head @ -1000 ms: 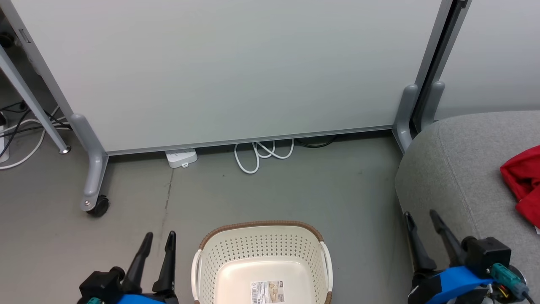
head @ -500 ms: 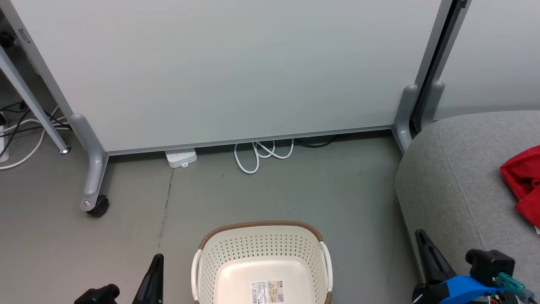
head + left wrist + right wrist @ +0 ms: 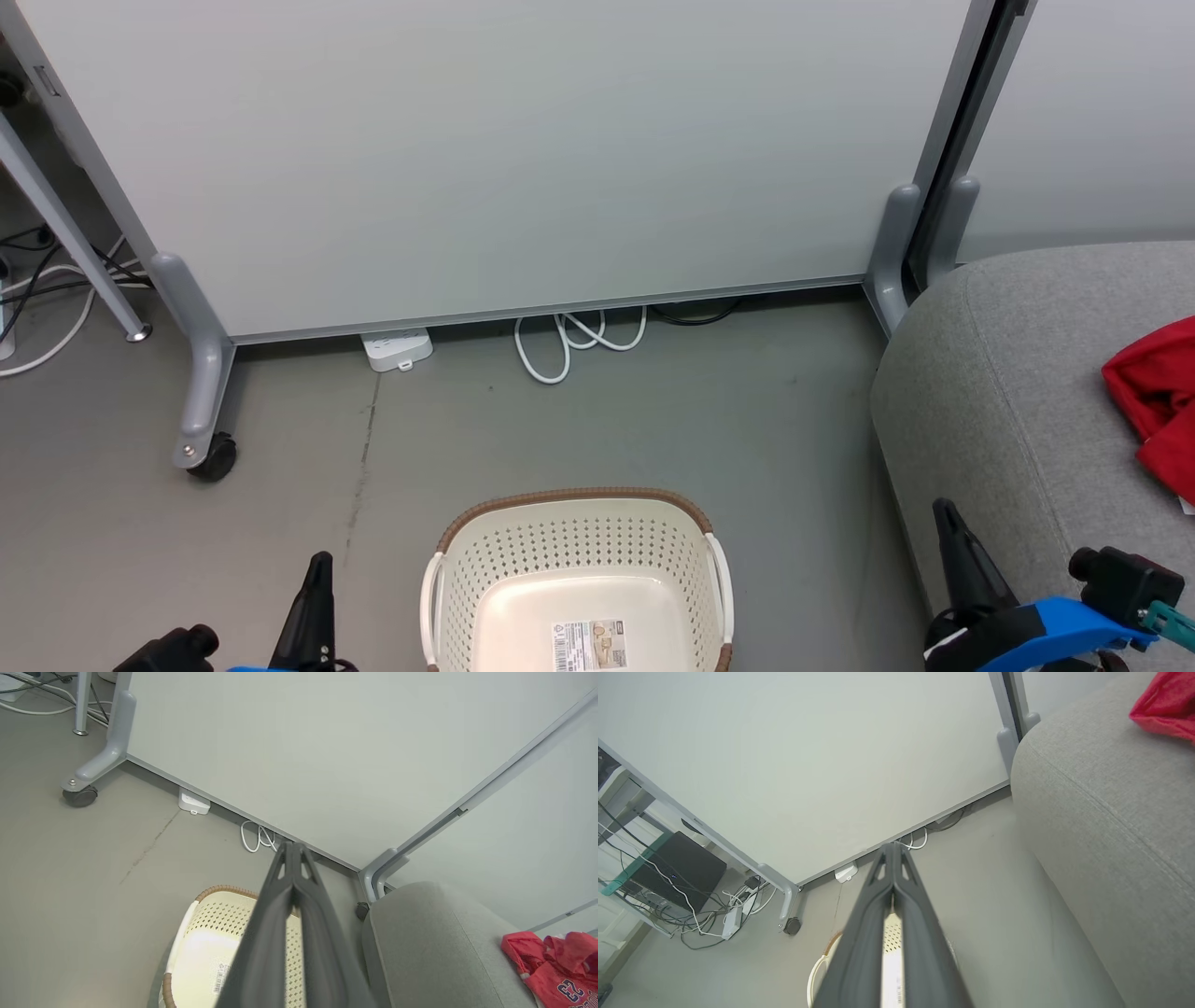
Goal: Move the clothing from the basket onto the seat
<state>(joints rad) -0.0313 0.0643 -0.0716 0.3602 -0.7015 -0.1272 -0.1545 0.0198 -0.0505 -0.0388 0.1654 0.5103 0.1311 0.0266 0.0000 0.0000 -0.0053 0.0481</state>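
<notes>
- Both arms have sunk toward the near edge of the head view. The left gripper (image 3: 320,565) and right gripper (image 3: 943,511) sit lower than a second ago, and their fingers (image 3: 268,933), spread then, are now pressed tip to tip on nothing.
- The basket (image 3: 579,497) stands on the floor (image 3: 653,420) between them, bare but for a label (image 3: 588,644) on its bottom.
- The clothing (image 3: 1153,392) lies on the seat (image 3: 1008,392) at the right.
- Judging by this, the transfer looks finished and the arms are retiring.

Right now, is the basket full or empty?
Empty: the basket shows a bare floor with a label, and the red clothing lies on the seat.
</notes>
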